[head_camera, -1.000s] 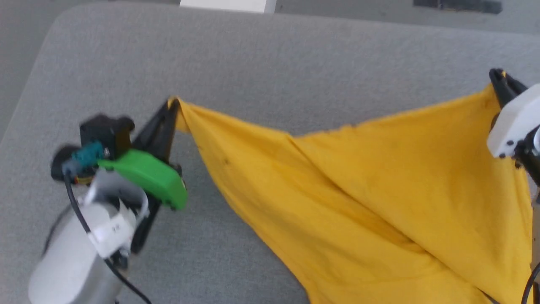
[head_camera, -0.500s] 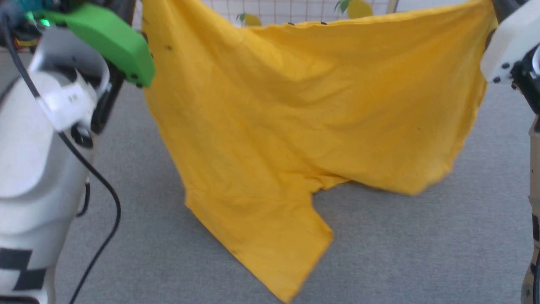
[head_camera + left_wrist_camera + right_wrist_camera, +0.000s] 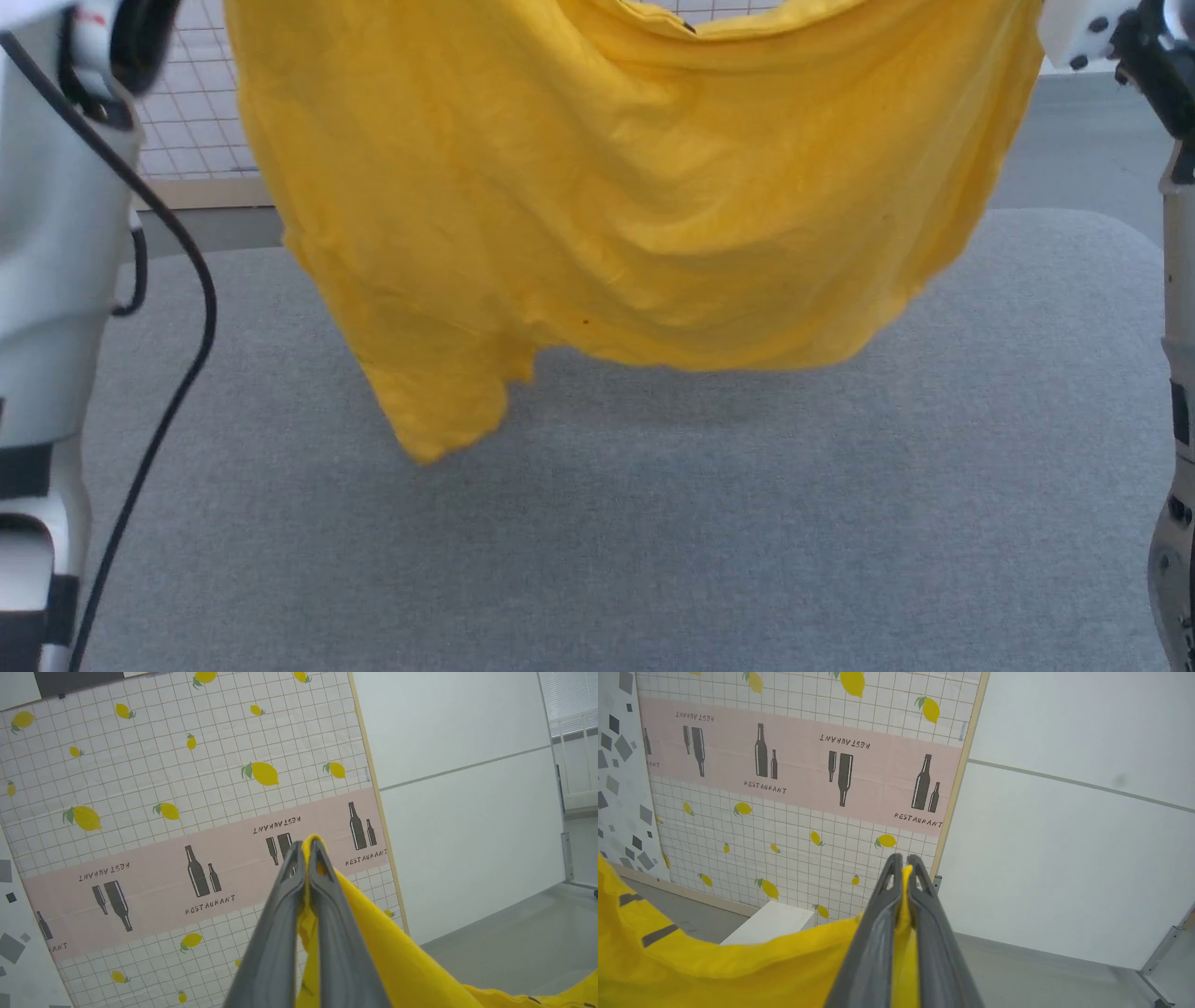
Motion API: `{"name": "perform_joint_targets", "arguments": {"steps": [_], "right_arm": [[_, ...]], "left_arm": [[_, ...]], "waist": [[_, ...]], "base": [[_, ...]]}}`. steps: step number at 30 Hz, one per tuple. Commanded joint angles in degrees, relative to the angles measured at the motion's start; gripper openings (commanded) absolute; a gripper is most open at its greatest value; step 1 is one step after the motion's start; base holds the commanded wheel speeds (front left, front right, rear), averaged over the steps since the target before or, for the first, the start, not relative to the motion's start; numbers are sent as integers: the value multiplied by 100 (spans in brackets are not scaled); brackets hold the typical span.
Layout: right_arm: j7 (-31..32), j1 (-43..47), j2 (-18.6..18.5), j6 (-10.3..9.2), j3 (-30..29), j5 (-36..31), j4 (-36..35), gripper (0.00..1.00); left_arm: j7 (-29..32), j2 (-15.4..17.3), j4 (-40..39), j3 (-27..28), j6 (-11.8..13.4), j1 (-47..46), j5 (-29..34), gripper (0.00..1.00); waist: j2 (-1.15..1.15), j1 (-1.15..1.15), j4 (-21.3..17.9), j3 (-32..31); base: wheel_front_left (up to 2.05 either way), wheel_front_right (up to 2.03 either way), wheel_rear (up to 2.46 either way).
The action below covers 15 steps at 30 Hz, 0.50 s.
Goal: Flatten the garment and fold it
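The garment (image 3: 635,187) hangs in the air as a yellow sheet stretched between the 2 arms, its top edge sagging in the middle. One lower corner droops lowest at the left. Its shadow lies on the grey table (image 3: 653,541) below, and the cloth looks clear of the surface.

The left gripper (image 3: 306,847) is pinched tight on one upper corner, with yellow cloth squeezed between its 2 fingers. The right gripper (image 3: 903,861) is clamped the same way on the other corner. In the right wrist view, 2 dark stripes (image 3: 657,935) show on the cloth at the left.

A black cable (image 3: 182,280) loops down beside the left arm (image 3: 47,233). The hanging cloth hides the far edge of the table and most of the lemon-print panel (image 3: 187,765) behind it. A white box (image 3: 770,921) sits on the floor (image 3: 1041,961) at the panel's foot, beside a white wall (image 3: 467,765).
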Motion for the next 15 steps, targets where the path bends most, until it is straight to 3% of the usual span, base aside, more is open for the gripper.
{"name": "perform_joint_targets", "arguments": {"steps": [1, 8, 15], "right_arm": [[64, -123, 24, -9, 46, 51, 12, 0], [511, -501, 206, -9, -119, 146, 107, 0], [541, -1366, 404, -9, -346, -198, 316, 0]], "left_arm": [[83, -40, 36, 32, -15, -162, -60, 0], [676, 59, 56, -35, -5, -522, -94, 0], [365, 38, 87, 72, 218, -1512, 248, 0]], "waist": [[0, 0, -42, 67], [0, 0, -231, 668], [0, 0, -482, 2007]], "base": [[0, 0, 0], [0, 0, 0], [0, 0, 0]]}}
